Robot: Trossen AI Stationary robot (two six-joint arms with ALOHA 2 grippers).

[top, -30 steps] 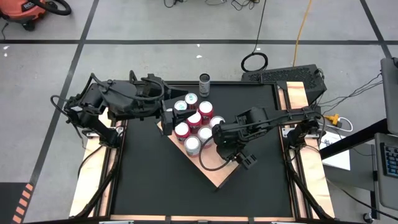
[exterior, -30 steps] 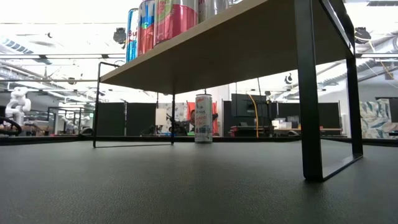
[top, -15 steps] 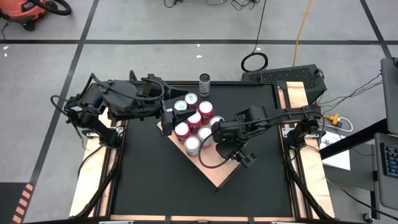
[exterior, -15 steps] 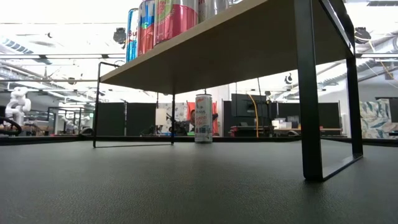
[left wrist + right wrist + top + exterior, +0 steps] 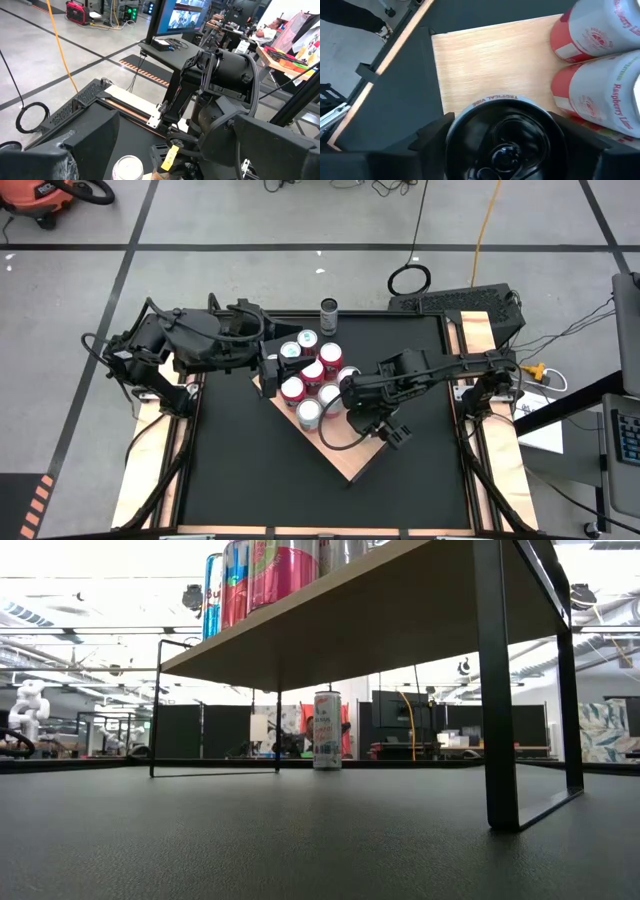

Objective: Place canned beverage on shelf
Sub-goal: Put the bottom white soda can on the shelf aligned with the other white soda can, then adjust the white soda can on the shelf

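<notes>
The can (image 5: pixel 507 137) is grasped by the right gripper (image 5: pixel 345 402), bottom-up to its wrist camera, over the shelf (image 5: pixel 350 460) at table centre. Just beside it are the other cans (image 5: pixel 312 372). One lone can (image 5: pixel 329 314) stands at 12 o'clock on the table (image 5: pixel 230 460). The left gripper (image 5: pixel 268 368) sits at the shelf's 10 o'clock corner, fingers spread and released.

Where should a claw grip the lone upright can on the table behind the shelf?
Around the mid-body of the white-and-red cylindrical can, claw level, from an open side: it stands upright and alone on the black table, with the pale wooden shelf only on its near side.
</notes>
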